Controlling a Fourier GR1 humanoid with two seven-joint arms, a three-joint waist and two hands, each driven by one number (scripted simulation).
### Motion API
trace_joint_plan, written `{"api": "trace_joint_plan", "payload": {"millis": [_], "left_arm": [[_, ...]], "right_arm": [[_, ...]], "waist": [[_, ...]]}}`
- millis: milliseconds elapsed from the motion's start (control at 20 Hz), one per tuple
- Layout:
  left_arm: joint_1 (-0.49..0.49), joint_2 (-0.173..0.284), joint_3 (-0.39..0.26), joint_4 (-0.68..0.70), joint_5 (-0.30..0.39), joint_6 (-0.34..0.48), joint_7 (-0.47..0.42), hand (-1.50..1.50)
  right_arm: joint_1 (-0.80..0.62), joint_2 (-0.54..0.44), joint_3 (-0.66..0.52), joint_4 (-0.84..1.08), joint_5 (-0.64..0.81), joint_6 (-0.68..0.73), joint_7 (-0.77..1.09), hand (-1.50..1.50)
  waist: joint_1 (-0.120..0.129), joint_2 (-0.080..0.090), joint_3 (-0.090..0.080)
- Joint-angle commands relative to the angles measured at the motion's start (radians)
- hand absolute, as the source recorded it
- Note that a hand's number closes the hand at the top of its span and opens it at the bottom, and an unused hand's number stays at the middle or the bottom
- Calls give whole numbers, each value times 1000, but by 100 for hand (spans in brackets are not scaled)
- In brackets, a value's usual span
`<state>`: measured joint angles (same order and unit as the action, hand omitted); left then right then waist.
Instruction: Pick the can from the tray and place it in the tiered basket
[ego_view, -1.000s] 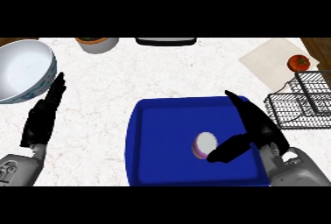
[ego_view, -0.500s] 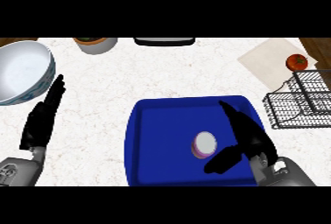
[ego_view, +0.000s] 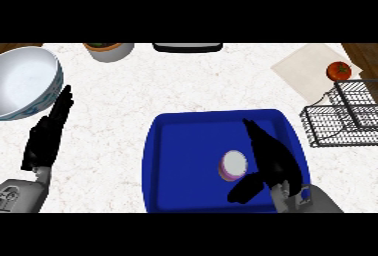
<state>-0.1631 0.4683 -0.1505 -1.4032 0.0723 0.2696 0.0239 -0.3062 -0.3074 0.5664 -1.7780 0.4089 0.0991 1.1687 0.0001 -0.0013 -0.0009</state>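
Note:
A small can (ego_view: 233, 164) with a white top and purple side stands upright in the blue tray (ego_view: 184, 150), right of its middle. My right hand (ego_view: 275, 160) is over the tray just right of the can, fingers straight and pointing away, thumb (ego_view: 245, 187) spread out below the can; whether it touches the can is unclear. The black wire tiered basket (ego_view: 344, 114) stands at the right edge, beyond the tray. My left hand (ego_view: 46, 135) rests open at the left, fingers up, beside the bowl.
A large white bowl (ego_view: 26, 80) sits at the far left. A plant pot (ego_view: 109, 50) and a dark object (ego_view: 187, 47) stand at the back edge. A tomato (ego_view: 339, 70) lies on a pale cutting board (ego_view: 310, 67) behind the basket.
My right hand has moved left across the tray, closing in on the can's right side. The can, tray and left hand have stayed put.

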Motion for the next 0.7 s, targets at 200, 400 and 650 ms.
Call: {"api": "trace_joint_plan", "payload": {"millis": [200,400,650], "left_arm": [[-69,-22,19,23,-24,-14,51,0],[64,-13,10,-77,-34,-19,22,0],[18,-46,20,-63,-68,7,61,0]], "right_arm": [[10,75,0,-4,45,64,195,-150],[35,103,-10,43,69,51,173,-150],[63,121,-26,32,86,80,157,-150]], "waist": [[-7,1,0],[5,-1,1],[-2,-1,1]]}}
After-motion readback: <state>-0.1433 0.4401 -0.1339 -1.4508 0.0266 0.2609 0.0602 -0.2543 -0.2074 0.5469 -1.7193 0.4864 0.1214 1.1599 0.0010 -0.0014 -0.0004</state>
